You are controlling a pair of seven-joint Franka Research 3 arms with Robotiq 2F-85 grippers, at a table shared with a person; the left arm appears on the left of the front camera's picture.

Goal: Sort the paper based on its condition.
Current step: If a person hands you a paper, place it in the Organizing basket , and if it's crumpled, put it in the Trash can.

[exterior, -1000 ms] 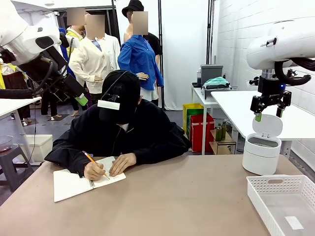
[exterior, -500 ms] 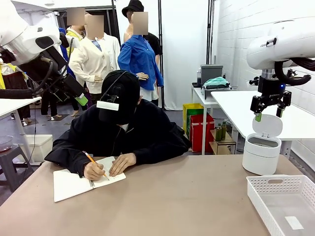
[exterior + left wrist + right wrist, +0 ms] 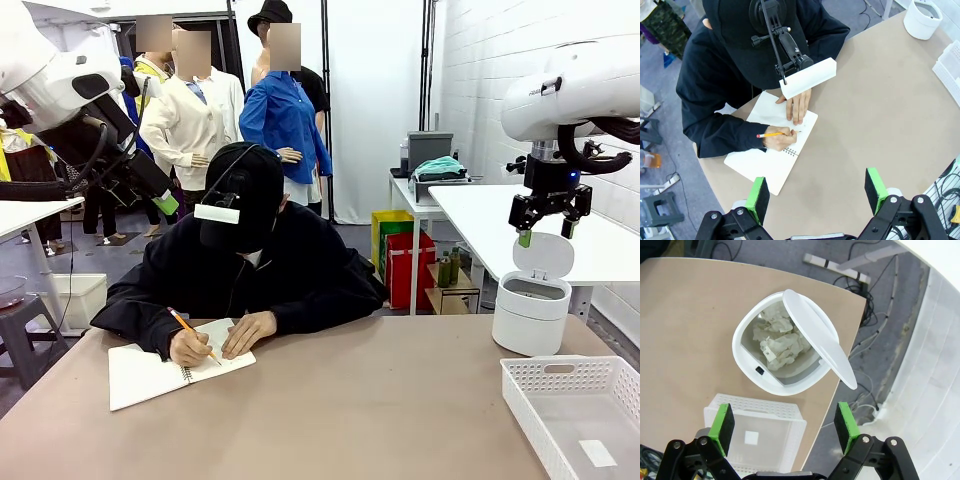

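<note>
**Crumpled paper binned, both end effectors idle**

Directly below the right end effector point(image 3: 780, 427), crumpled paper wads point(image 3: 780, 342) lie inside the white lidded bin point(image 3: 531, 315), whose lid point(image 3: 820, 342) stands tipped up. Beside the bin sits a white perforated basket point(image 3: 575, 415) holding only a small white label point(image 3: 598, 453). Its pads stand wide apart, gripping nothing. Across the last second nothing has shifted, so the robot seems to be waiting. Below the left end effector point(image 3: 817, 192), also spread and empty, a person's hand point(image 3: 777, 140) writes with a pencil point(image 3: 772, 134) in a spiral notebook point(image 3: 772, 157) on the worktop point(image 3: 350, 410). The next sheet likely comes from there.
</note>
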